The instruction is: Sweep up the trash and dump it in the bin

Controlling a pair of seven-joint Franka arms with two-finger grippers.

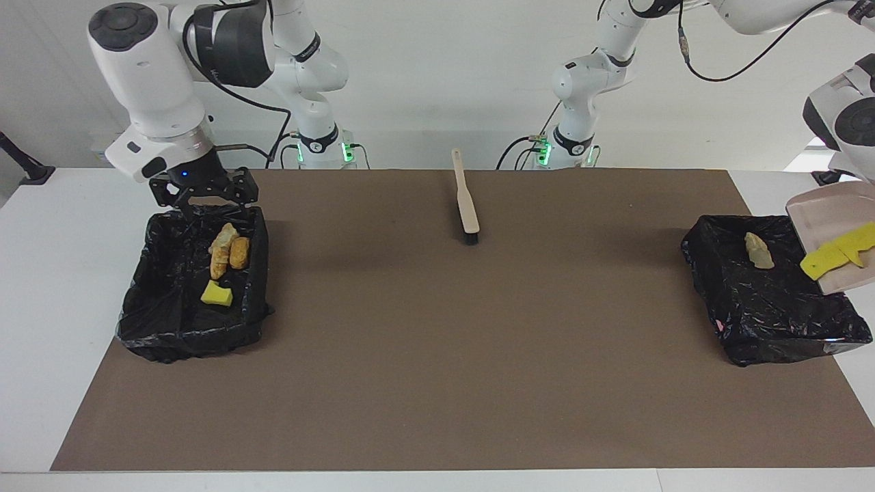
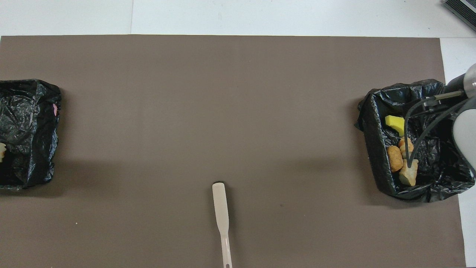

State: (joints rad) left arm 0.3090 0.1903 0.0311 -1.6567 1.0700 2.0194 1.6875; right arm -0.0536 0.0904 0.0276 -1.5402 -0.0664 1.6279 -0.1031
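The beige dustpan (image 1: 820,215) hangs tilted over the black-lined bin (image 1: 786,338) at the left arm's end, under the left arm's wrist. The left gripper itself is out of frame. Yellow trash chunks (image 1: 837,253) lie at the pan's low lip, and one bread-like lump (image 1: 759,251) lies in that bin (image 2: 29,111). My right gripper (image 1: 205,201) is open over the robot-side rim of the other bin (image 1: 191,335), which holds bread-like lumps (image 1: 229,249) and a yellow chunk (image 1: 217,294). From overhead, that bin (image 2: 375,149) shows the yellow chunk (image 2: 395,123) and lumps (image 2: 395,158).
The beige brush (image 1: 467,205) lies on the brown mat (image 1: 437,355) near the robots, midway between the arms, with its bristle end pointing away from them. It also shows in the overhead view as a brush (image 2: 221,208).
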